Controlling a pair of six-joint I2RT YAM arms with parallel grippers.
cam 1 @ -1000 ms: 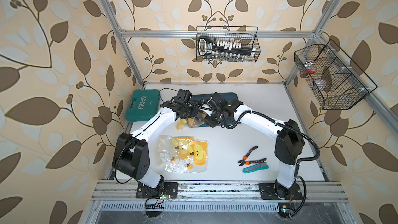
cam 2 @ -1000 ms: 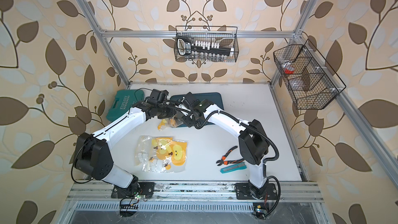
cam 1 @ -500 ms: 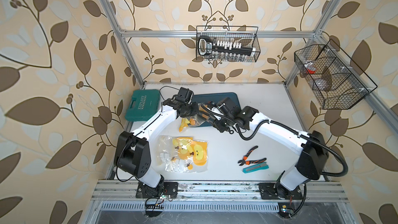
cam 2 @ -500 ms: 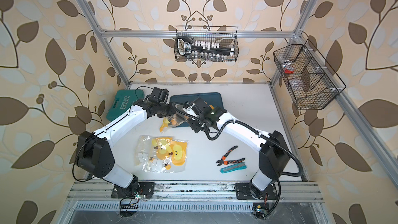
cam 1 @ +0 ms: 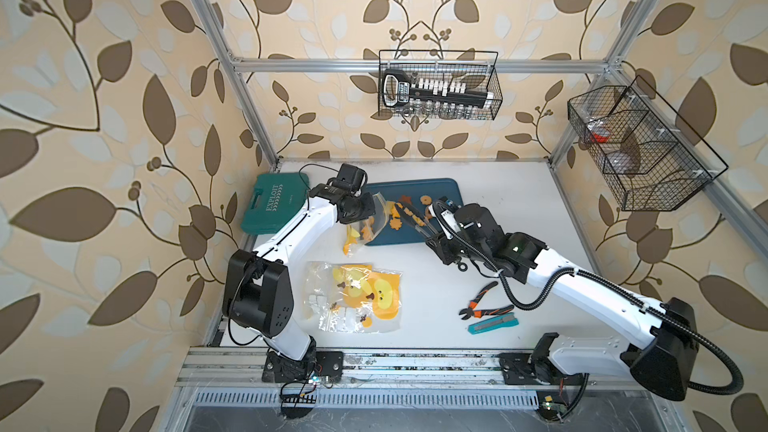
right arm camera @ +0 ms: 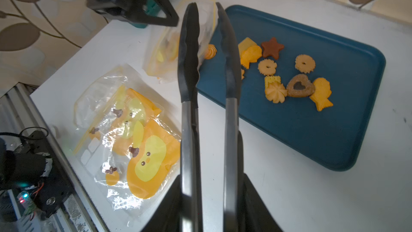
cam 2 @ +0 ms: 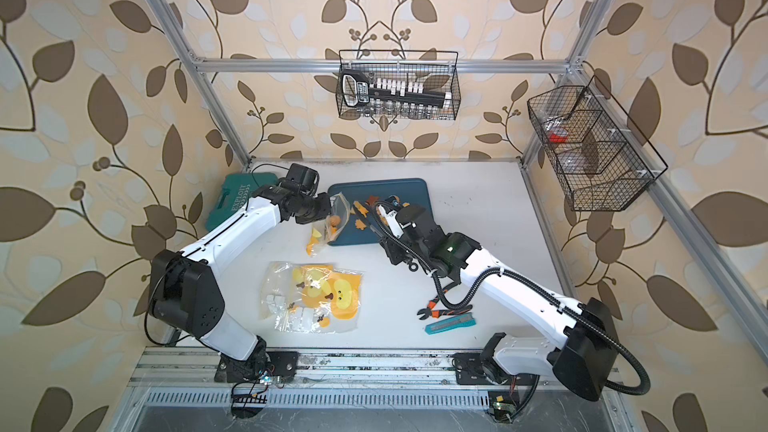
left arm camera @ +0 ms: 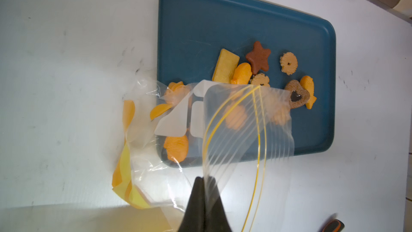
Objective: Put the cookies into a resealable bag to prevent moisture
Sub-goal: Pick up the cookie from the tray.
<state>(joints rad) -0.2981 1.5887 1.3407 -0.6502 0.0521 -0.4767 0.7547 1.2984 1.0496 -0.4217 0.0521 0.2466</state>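
Left claw (left arm camera: 203,179) clamped on clear yellow-zip plastic bag (left arm camera: 245,128), right claw (right arm camera: 209,181) gripping long black tongs (right arm camera: 189,63), lower middle of frame.

Clutter on and around the white desk (cam 1: 511,201)

A green tool case (cam 1: 276,205) lies flat in the desk's back left corner. Just beside it, along the back edge, sits a dark blue tray (cam 1: 440,187). A loose pile of clear bags with yellow duck faces (cam 1: 353,297) rests near the front edge, left of the middle. Toward the front right, orange-handled pliers (cam 1: 484,305) lie just beside a teal utility knife (cam 1: 492,323). A wire basket (cam 1: 438,85) holding a black socket rack hangs on the back wall. A second wire basket (cam 1: 640,147) hangs on the right wall.
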